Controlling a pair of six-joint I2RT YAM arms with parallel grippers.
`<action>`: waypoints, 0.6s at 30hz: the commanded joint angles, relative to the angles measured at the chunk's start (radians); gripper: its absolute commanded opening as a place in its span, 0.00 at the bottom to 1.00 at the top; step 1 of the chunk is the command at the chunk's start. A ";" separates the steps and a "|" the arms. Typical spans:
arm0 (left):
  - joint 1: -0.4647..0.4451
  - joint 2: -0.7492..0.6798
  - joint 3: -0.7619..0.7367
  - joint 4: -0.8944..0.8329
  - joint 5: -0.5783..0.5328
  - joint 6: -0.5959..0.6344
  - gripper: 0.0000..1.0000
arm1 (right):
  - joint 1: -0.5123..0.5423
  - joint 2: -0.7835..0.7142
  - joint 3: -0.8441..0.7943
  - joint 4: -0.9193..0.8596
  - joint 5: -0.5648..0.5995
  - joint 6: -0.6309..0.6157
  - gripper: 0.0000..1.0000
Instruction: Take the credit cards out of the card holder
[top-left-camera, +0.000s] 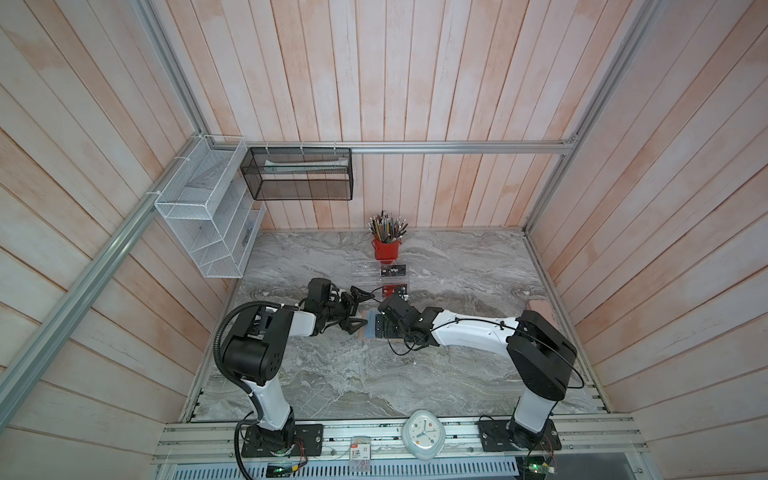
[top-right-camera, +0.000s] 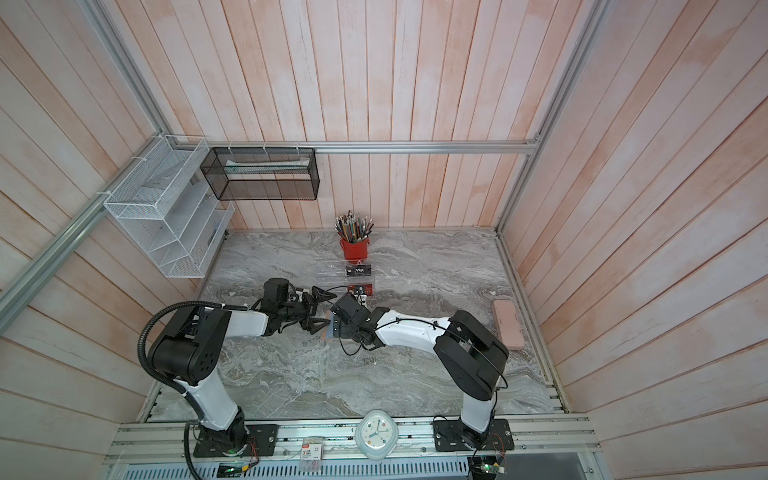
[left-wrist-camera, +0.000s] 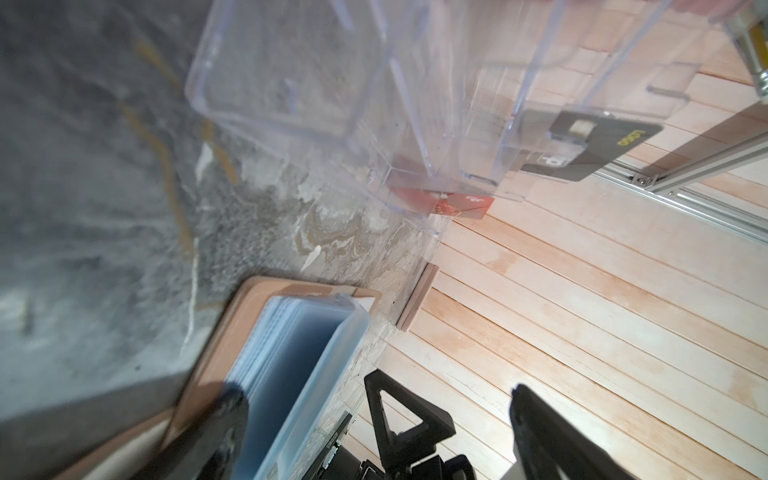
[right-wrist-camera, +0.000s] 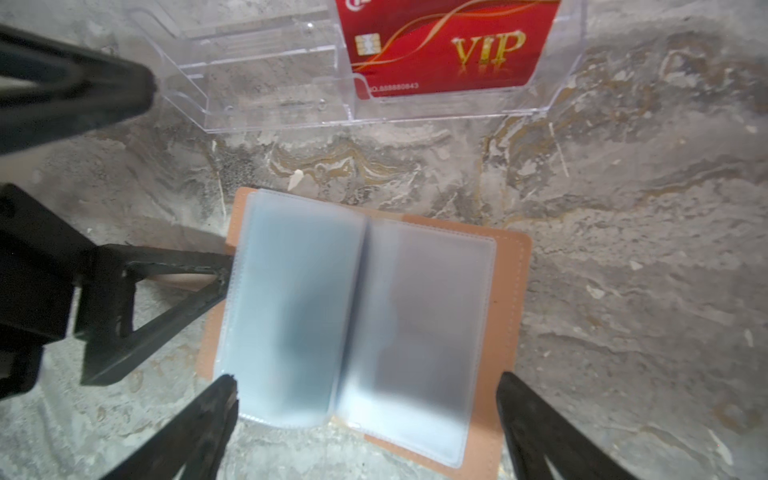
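Under right gripper (right-wrist-camera: 365, 384) — card holder (right-wrist-camera: 415, 311), spread flat

walls: whitewashed pink wooden plank walls (top-left-camera: 415, 83) on three sides | surface: grey veined marble-look tabletop (top-left-camera: 332, 374) | frame: silver aluminium rail (top-left-camera: 457, 146) across back wall | fixtures: white wire-mesh shelf rack (top-left-camera: 199, 216) on the left wall, black mesh basket (top-left-camera: 299, 189) hung just beside it | light: even, diffuse
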 joint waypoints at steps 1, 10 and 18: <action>-0.016 0.028 0.006 0.016 0.002 -0.023 1.00 | 0.008 0.024 0.028 -0.002 -0.013 0.004 0.98; -0.036 0.038 0.005 0.050 0.002 -0.057 1.00 | 0.010 0.057 0.045 0.001 -0.026 0.025 0.98; -0.034 0.040 0.003 0.048 0.005 -0.053 1.00 | -0.001 0.058 0.045 -0.012 -0.003 0.027 0.98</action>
